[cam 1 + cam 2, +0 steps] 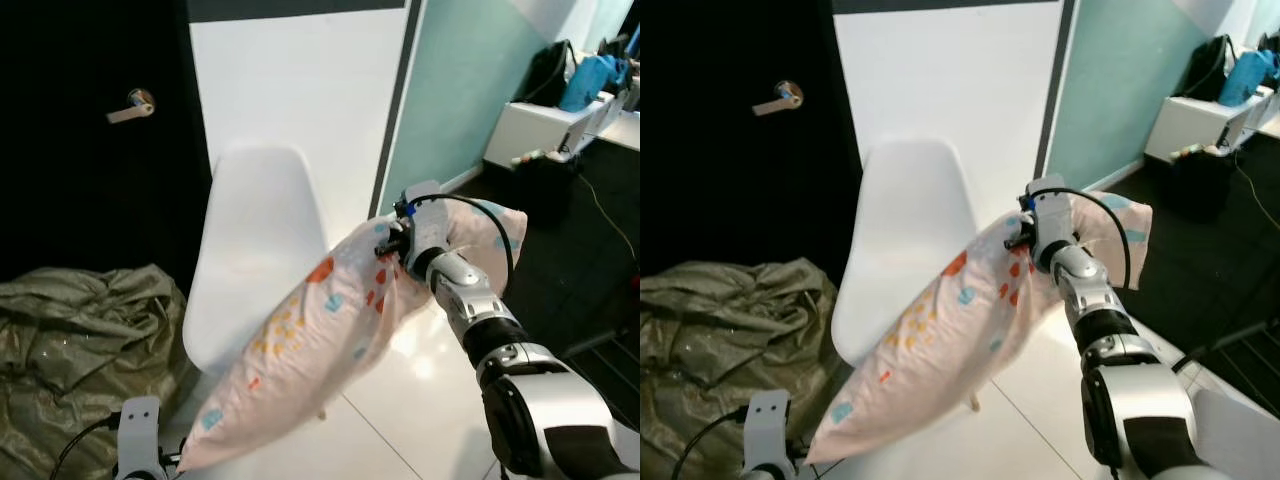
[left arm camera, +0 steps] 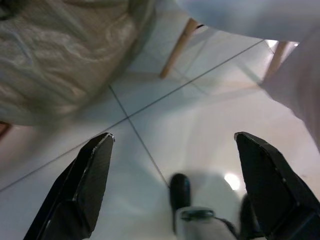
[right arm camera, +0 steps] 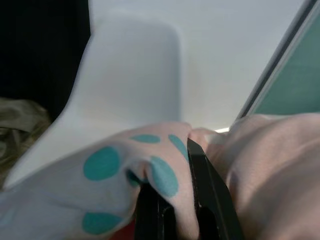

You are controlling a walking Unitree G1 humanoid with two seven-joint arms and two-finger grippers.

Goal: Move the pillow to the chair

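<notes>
The pillow (image 1: 330, 330) is held pinched in the right gripper (image 3: 172, 200) above the chair (image 1: 255, 270); the left gripper (image 2: 175, 170) is spread wide and empty. Lowering onto the seat is called for next, then release.

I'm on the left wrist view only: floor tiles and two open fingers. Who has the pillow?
Observer: The right gripper is shut on the pillow, pinching a fold near its top.
Operator: Is it on the chair yet?
Observer: No. It hangs in the air in front of the chair, sloping down toward the left gripper.
Operator: Anything beside the chair?
Observer: An olive tarp lies crumpled on its left.
</notes>
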